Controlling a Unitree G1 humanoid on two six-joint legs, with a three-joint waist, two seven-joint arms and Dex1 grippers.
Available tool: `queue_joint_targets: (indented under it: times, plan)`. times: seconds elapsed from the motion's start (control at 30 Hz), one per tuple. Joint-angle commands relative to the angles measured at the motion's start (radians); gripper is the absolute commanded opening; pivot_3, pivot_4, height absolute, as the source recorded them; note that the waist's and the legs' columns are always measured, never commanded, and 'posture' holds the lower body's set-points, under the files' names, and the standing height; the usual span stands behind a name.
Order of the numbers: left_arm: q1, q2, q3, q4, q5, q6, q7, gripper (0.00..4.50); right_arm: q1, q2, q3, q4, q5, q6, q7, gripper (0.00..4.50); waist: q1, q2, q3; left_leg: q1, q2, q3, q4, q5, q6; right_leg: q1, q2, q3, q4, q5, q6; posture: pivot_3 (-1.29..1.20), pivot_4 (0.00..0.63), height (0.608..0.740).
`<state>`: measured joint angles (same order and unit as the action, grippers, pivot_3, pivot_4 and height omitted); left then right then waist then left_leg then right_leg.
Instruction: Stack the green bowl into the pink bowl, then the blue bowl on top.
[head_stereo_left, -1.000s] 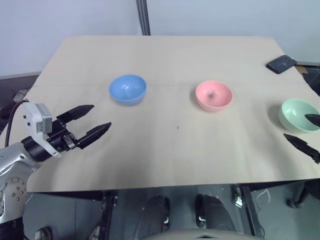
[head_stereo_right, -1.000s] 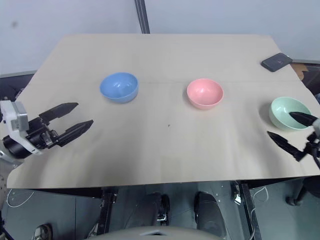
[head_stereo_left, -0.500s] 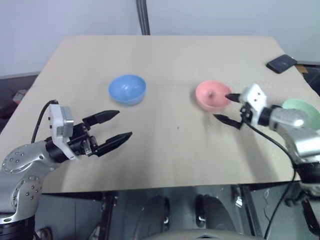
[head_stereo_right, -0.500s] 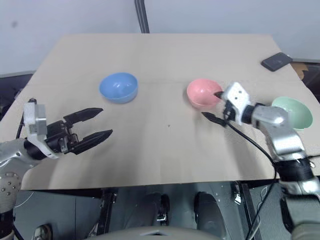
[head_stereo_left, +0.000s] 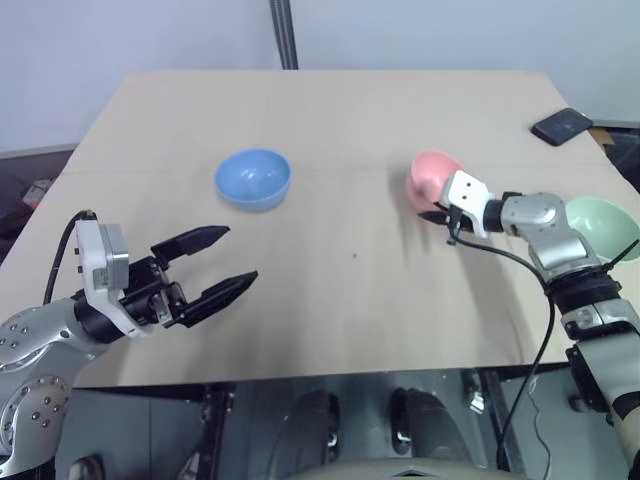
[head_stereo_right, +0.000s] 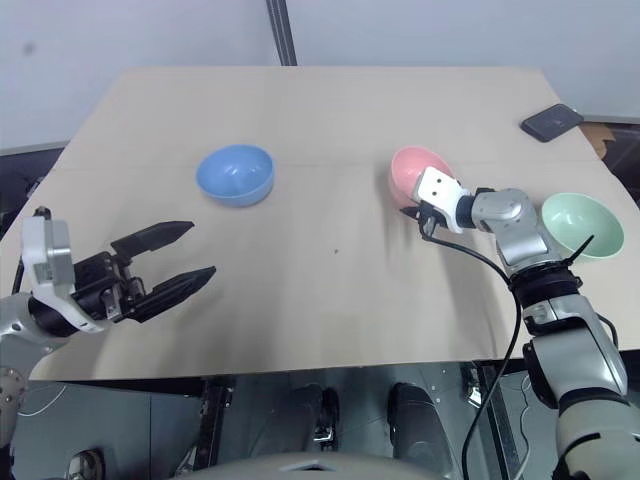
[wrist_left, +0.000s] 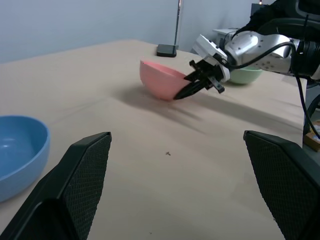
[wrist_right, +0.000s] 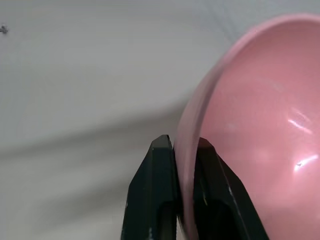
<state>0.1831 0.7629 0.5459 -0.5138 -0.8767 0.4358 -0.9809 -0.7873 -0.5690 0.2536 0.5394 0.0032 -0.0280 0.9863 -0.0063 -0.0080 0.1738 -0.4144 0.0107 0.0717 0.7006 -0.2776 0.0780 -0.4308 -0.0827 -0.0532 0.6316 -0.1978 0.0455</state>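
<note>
The right end effector (head_stereo_right: 418, 211) has its two black fingers pinched on the near rim of the pink bowl (head_stereo_right: 415, 172), one finger inside the rim and one outside, as the right wrist view shows with the thin pink wall (wrist_right: 240, 145) clamped between the fingers (wrist_right: 155, 200). The pink bowl is tipped up on the table (head_stereo_left: 330, 110), its gripped side low and its opening turned toward the end effector; from the left wrist view the bowl (wrist_left: 160, 82) rests on its lower edge with a shadow under it. The green bowl (head_stereo_right: 580, 225) sits upright near the right edge of the table, just beyond the right forearm and apart from the pink bowl. The blue bowl (head_stereo_left: 252, 178) sits upright on the left half of the table, well apart from the other two. The left end effector (head_stereo_left: 225, 265) hovers over the near left corner of the table with its fingers spread wide and holding nothing, near the blue bowl but not touching it. A dark phone (head_stereo_left: 563, 126) lies at the far right corner of the table
</note>
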Motion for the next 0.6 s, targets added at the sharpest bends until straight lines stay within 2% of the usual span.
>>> queue_joint_targets:
  times: [0.03,0.2,0.33,0.47,0.5,0.53,0.6]
  plan:
    - [0.005,-0.006,0.017,-0.041,-0.012,-0.016,0.007,4.49,0.048,0.009,0.003,-0.228,0.081,0.067,0.107,0.14,-0.004,0.0,0.0,0.0,0.0,0.0,0.0,0.0,0.0,0.0,0.0,0.0,0.001,0.0,0.0,0.0,0.15,0.739]
    - [-0.003,-0.006,-0.01,-0.02,0.011,-0.026,-0.008,4.49,0.197,-0.007,0.132,-0.601,0.082,0.233,0.201,0.14,-0.006,0.001,0.0,0.0,0.001,-0.001,0.0,0.0,-0.001,-0.001,0.0,0.0,0.001,0.002,0.003,0.0,0.15,0.739]
    - [-0.017,0.0,-0.035,-0.011,0.031,-0.033,-0.022,4.49,0.226,0.005,0.205,-0.674,0.027,0.314,0.181,0.14,-0.006,0.0,0.0,0.001,0.001,0.0,0.0,0.0,-0.001,0.0,-0.001,0.0,0.002,0.0,0.0,0.0,0.15,0.739]
    - [-0.042,0.0,-0.061,-0.005,0.029,-0.035,-0.041,4.49,0.198,0.013,0.197,-0.681,0.003,0.363,0.154,1.6,-0.004,0.0,0.0,0.002,0.0,-0.001,0.0,0.001,-0.002,0.0,-0.001,-0.001,0.004,0.0,0.0,0.0,0.15,0.739]
    - [-0.049,0.002,-0.067,-0.003,0.028,-0.036,-0.051,4.49,0.196,0.013,0.184,-0.687,-0.001,0.368,0.137,2.15,-0.004,0.0,0.0,0.001,0.0,-0.001,0.0,0.001,-0.002,-0.001,-0.002,-0.001,0.004,0.0,0.0,0.0,0.15,0.739]
    - [-0.057,0.004,-0.073,0.001,0.026,-0.037,-0.06,4.49,0.196,0.017,0.167,-0.693,-0.003,0.373,0.116,2.48,-0.004,0.0,0.0,0.001,0.0,-0.001,0.0,0.001,-0.002,-0.001,-0.002,-0.001,0.005,0.0,0.0,0.0,0.15,0.739]
    - [-0.084,0.005,-0.089,0.009,0.007,-0.026,-0.075,4.49,0.201,0.012,0.125,-0.734,0.022,0.423,0.093,3.56,-0.004,0.0,0.0,0.001,0.0,-0.001,0.0,0.001,-0.002,-0.002,-0.002,-0.001,0.005,0.0,0.0,0.0,0.15,0.739]
